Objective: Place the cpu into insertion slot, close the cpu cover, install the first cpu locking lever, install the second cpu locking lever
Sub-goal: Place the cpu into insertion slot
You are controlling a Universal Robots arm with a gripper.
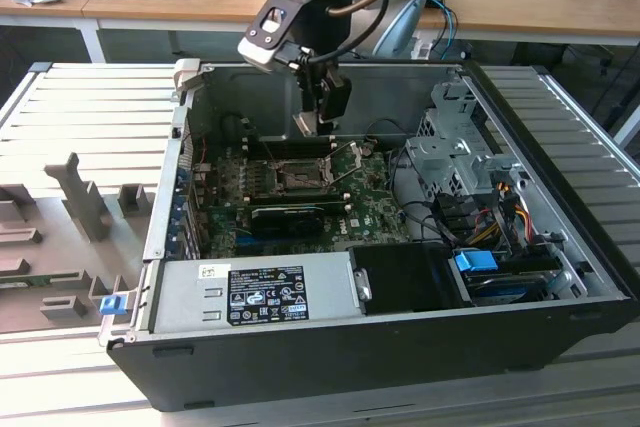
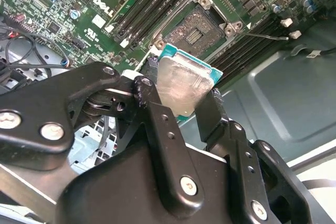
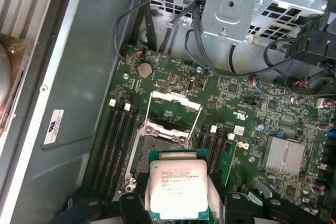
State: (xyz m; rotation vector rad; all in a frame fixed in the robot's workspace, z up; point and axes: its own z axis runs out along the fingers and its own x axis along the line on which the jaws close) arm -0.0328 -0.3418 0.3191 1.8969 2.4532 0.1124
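Finds the cpu (image 3: 178, 187) pinched at two opposite edges in the hand (image 2: 181, 103), black fingers (image 2: 157, 114) pressed in on it, silvery face turned toward the first wrist view. Places it in the air above the insertion slot (image 3: 157, 148), near but apart, not yet seated. Reads it in the second wrist view as apparently tilted against the plane of the socket.

Notes the cpu cover (image 3: 176, 99) standing open at one side of the socket, and a thin locking lever (image 2: 265, 36) unlatched and lying off to the side.

Judges the first step, placing the chip, to be in hand, with nothing of cover or levers done. Judges that seating calls for levelling the chip, squaring its edges to the silver rim, and a straight, gentle descent before any release.

Records tight margins: memory slots (image 3: 118, 140) flanking the socket on both sides, the raised cover close by, small parts crowding the motherboard (image 3: 236, 93). Finds free room overhead only, through the open side of the computer case (image 1: 400, 357) lying on the ribbed bench (image 1: 90, 97). Sets the drive cage (image 1: 450, 152) and cables (image 1: 490, 217) toward the exterior view's right, well apart from the hand.
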